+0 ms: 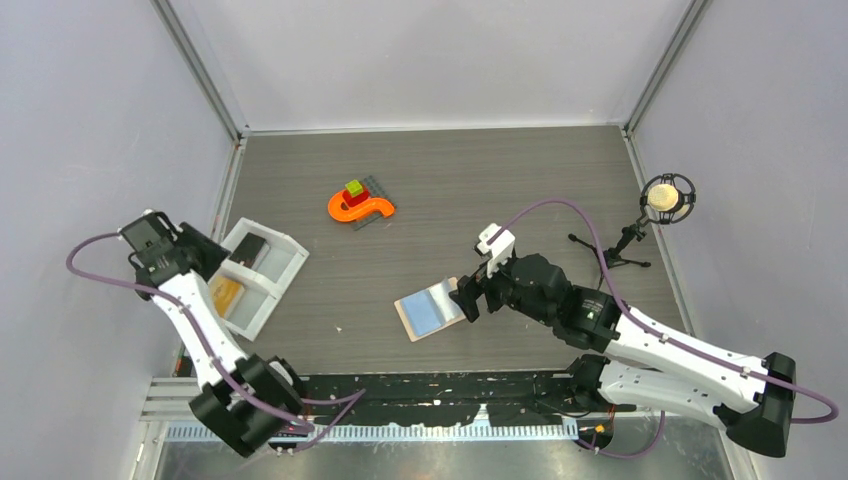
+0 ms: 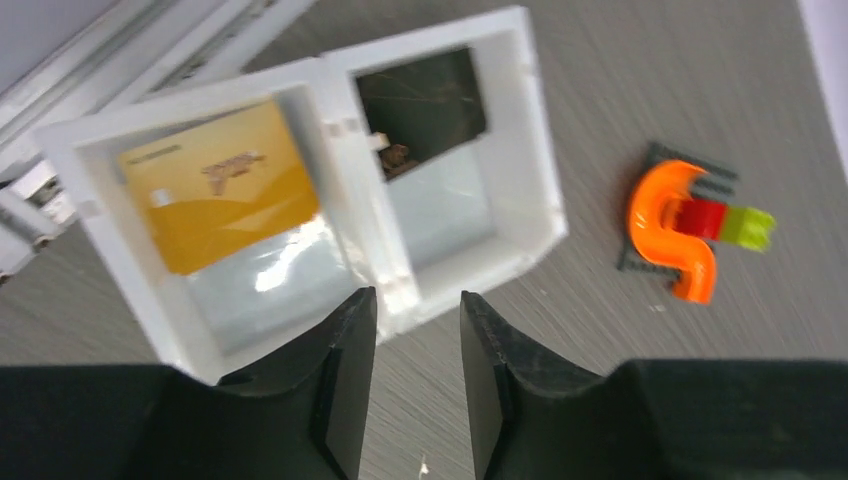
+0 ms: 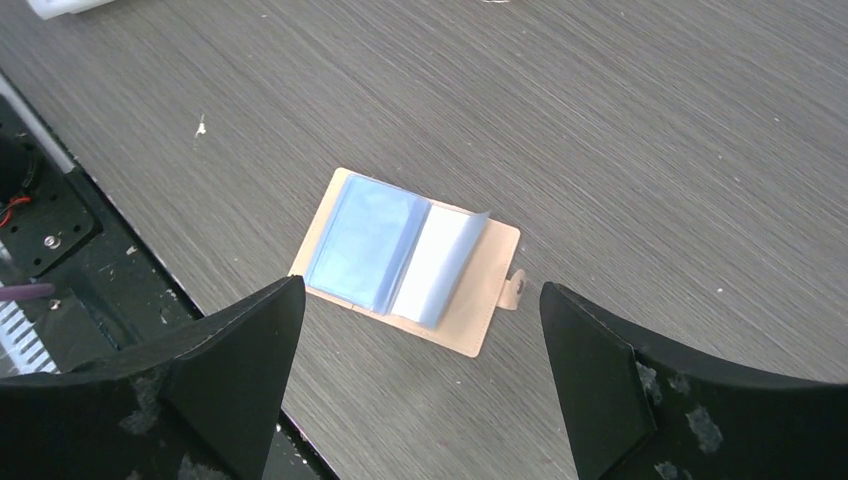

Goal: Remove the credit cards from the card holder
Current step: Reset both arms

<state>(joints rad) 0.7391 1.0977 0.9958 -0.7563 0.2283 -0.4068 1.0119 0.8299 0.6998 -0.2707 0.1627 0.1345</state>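
The card holder (image 1: 430, 312) lies open on the table with its pale blue sleeves up and its snap tab (image 3: 516, 288) pointing right. No card shows in the sleeves. My right gripper (image 1: 468, 298) hovers over the holder's right edge; in the right wrist view the gripper (image 3: 421, 288) is wide open and empty above the holder (image 3: 370, 245). The orange-yellow credit card (image 2: 215, 185) and the black credit card (image 2: 425, 95) each lie in one compartment of the white tray (image 2: 545, 180). My left gripper (image 2: 418, 300) is open and empty, above the tray.
An orange S-shaped toy (image 1: 360, 205) with red and green blocks sits on a small grey plate at mid-table, also seen in the left wrist view (image 2: 672, 228). A microphone on a tripod (image 1: 668, 197) stands at the right. A black rail (image 1: 440, 390) lines the near edge.
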